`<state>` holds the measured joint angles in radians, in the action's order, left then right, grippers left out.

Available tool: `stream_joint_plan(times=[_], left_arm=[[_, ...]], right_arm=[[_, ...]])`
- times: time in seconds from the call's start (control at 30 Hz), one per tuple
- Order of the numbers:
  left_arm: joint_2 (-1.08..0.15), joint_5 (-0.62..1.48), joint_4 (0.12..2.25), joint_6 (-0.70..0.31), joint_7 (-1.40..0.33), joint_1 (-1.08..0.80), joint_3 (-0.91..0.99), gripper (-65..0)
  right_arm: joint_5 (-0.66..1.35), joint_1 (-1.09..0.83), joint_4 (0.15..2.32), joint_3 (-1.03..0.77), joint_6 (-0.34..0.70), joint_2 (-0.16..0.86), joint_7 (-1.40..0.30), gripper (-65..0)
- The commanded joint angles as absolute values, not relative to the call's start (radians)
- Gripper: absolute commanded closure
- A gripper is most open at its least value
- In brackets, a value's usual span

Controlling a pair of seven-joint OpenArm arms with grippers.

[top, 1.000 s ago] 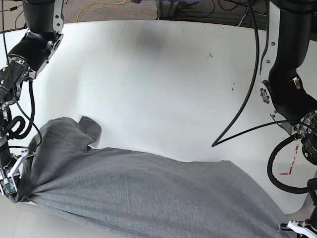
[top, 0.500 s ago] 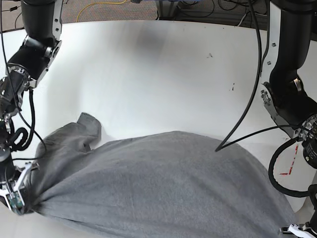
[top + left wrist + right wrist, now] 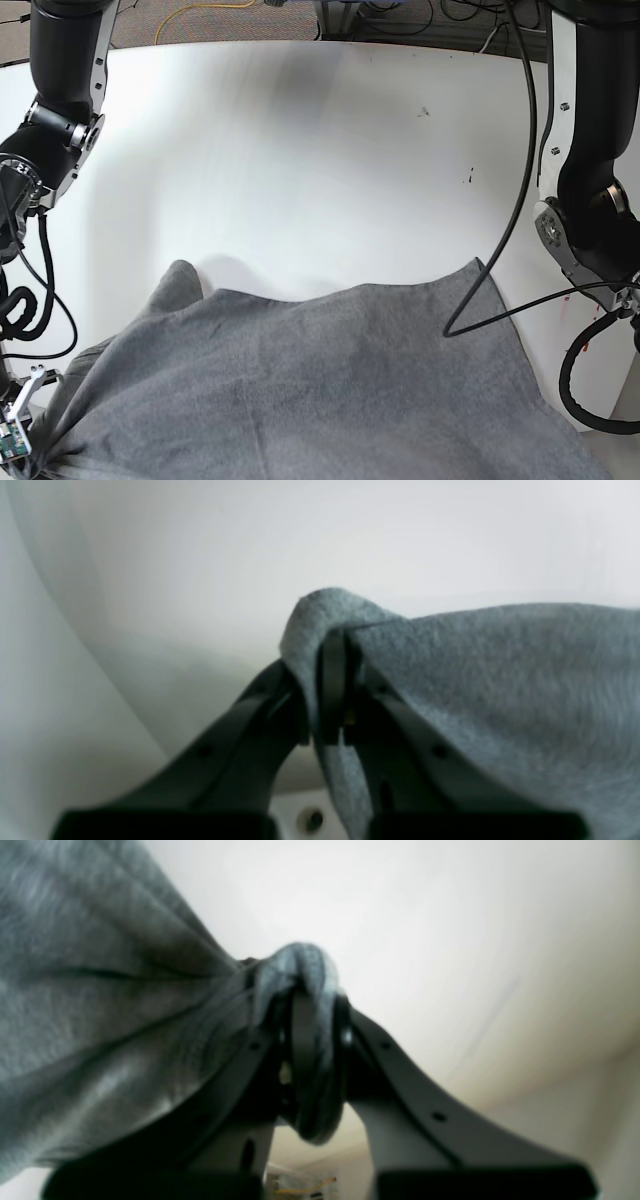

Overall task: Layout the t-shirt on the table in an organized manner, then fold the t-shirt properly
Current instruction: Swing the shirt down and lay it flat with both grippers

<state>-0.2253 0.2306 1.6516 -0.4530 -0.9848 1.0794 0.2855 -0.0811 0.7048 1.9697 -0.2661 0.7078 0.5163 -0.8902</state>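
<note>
Both the left gripper [image 3: 332, 690] and the right gripper [image 3: 312, 1040] have their fingers clenched on bunched edges of the heather-grey t-shirt [image 3: 320, 390], which has billowed and now spreads flatter over the near bench [image 3: 300, 150], so layout is progressing.

A yellow cable [image 3: 205, 12] on grey carpet [image 3: 150, 20]; dark cords [image 3: 400, 20] beyond.

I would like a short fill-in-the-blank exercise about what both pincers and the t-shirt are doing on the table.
1. Both pincers are shut on the ____.
2. The left pincer pinches an edge of ____ fabric.
3. The t-shirt spreads over the ____ table.
4. The right pincer grips a ____ piece of cloth.

Missing words: t-shirt; grey; white; bunched
</note>
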Motion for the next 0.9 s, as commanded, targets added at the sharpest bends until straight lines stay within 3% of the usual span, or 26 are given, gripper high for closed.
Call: stream_joint_plan(times=[0.0, 0.33, 0.87], left_arm=[[-0.236, 0.236, 1.661, -0.449, -0.963, 1.099, 0.286, -0.3], [-0.26, 0.237, 1.722, -0.449, -0.963, 0.912, 0.291, -0.3], [-0.255, 0.239, 1.871, -0.45, -0.96, 0.417, 0.349, -0.1]], right_arm=[[-0.081, 0.677, 1.982, -0.294, 0.698, 0.53, -0.874, -4.1], [-0.071, 0.443, 2.02, -0.403, 0.698, 0.492, -0.871, -4.1], [-0.071, 0.065, 2.02, -0.595, 0.698, 0.206, -0.871, -4.1]])
